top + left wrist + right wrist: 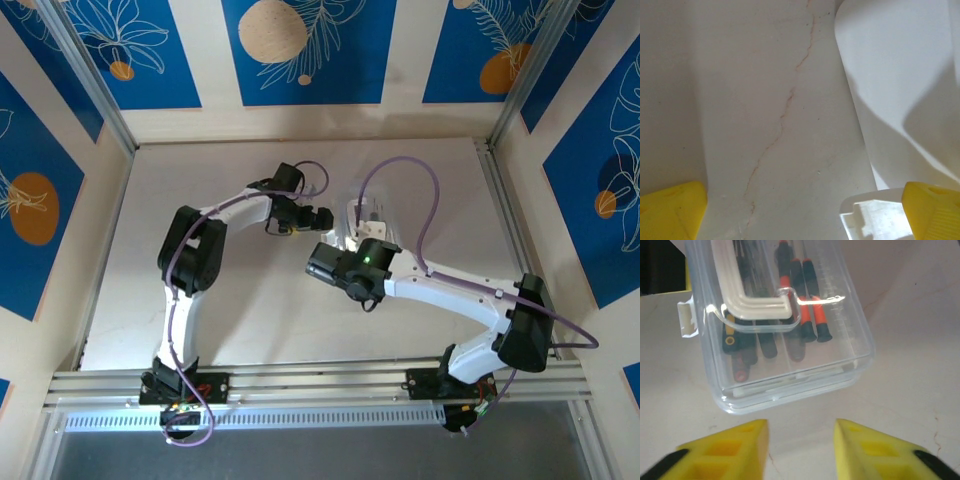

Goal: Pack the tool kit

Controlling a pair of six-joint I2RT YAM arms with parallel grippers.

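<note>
Tool kit case (790, 340) lies on the table (920, 370), just beyond my right gripper (800, 432), whose fingers stand apart with nothing between them; screwdrivers (810, 310) rest inside under the lid; past it, my left gripper (805, 205) gapes wide beside the case. My worry: the side latch (687, 320) looks unsnapped; a careless push could slide the case or pop the lid.
</note>
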